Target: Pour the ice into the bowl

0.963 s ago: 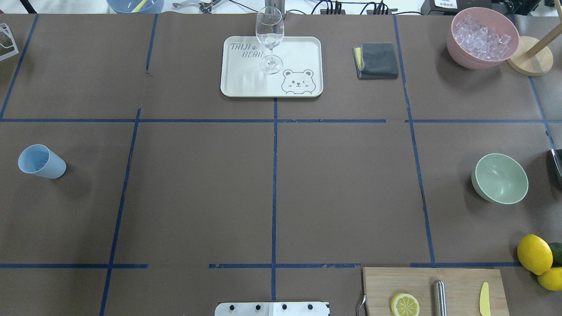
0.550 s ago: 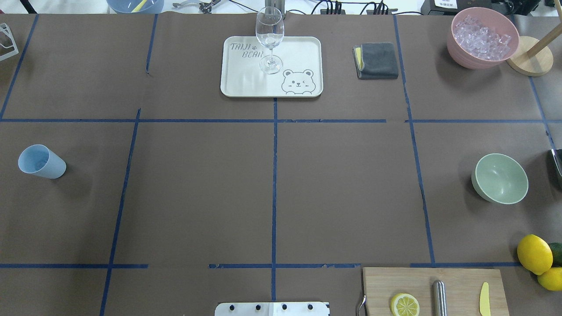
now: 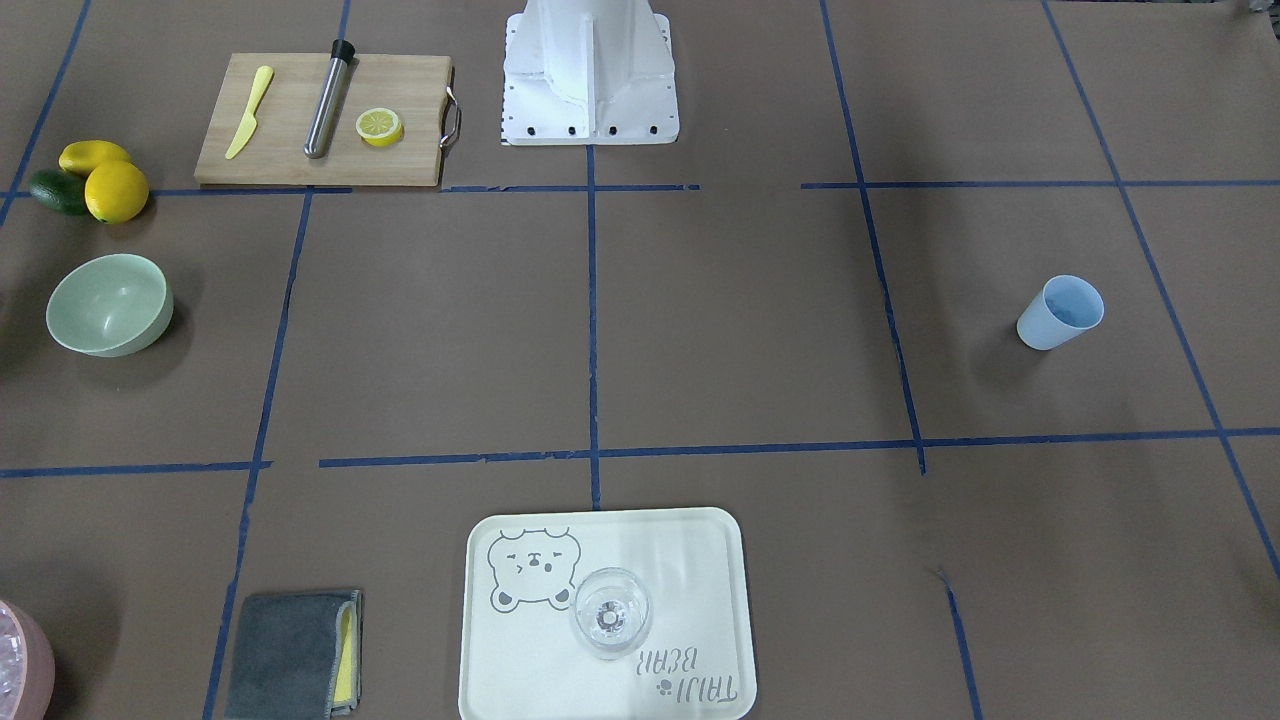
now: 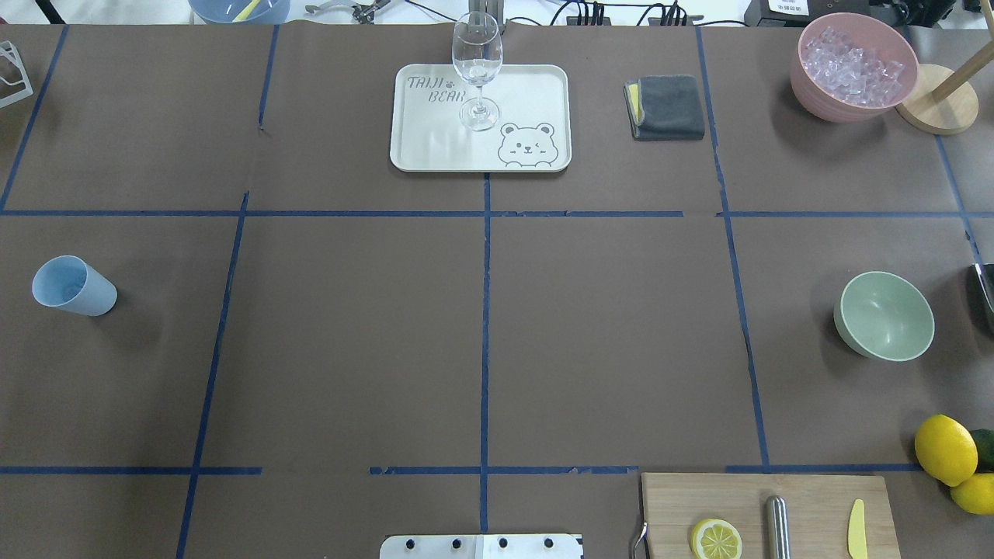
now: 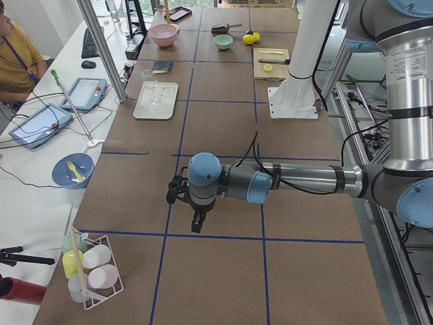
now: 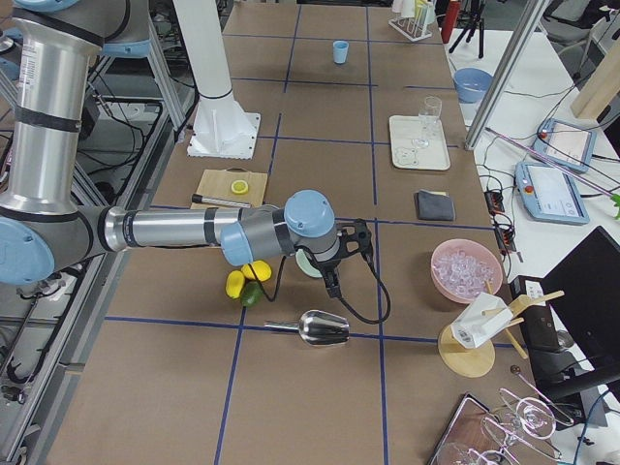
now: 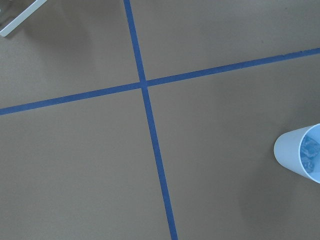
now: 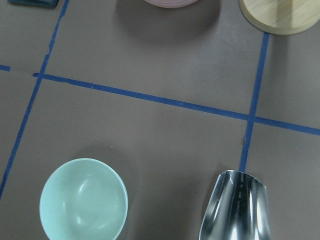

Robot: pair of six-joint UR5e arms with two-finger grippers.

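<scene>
The pale blue cup [image 4: 74, 286] stands at the table's left side. The left wrist view shows it at the right edge [image 7: 295, 152], with small clear ice cubes [image 7: 310, 152] inside. The mint-green bowl [image 4: 885, 315] sits empty at the right side and also shows in the right wrist view [image 8: 83, 205]. My left gripper [image 5: 196, 222] hangs above the table near the cup. My right gripper [image 6: 334, 283] hangs over the bowl's area. Both show only in side views, so I cannot tell whether they are open or shut.
A pink bowl [image 4: 854, 66] full of ice stands at the far right by a wooden stand [image 4: 936, 109]. A steel scoop [image 8: 235, 207] lies beside the mint bowl. A tray [image 4: 536, 93] bears a wine glass [image 4: 477, 62]. A grey cloth [image 4: 666, 106], cutting board [image 4: 808, 497] and lemons [image 4: 945, 449] are nearby.
</scene>
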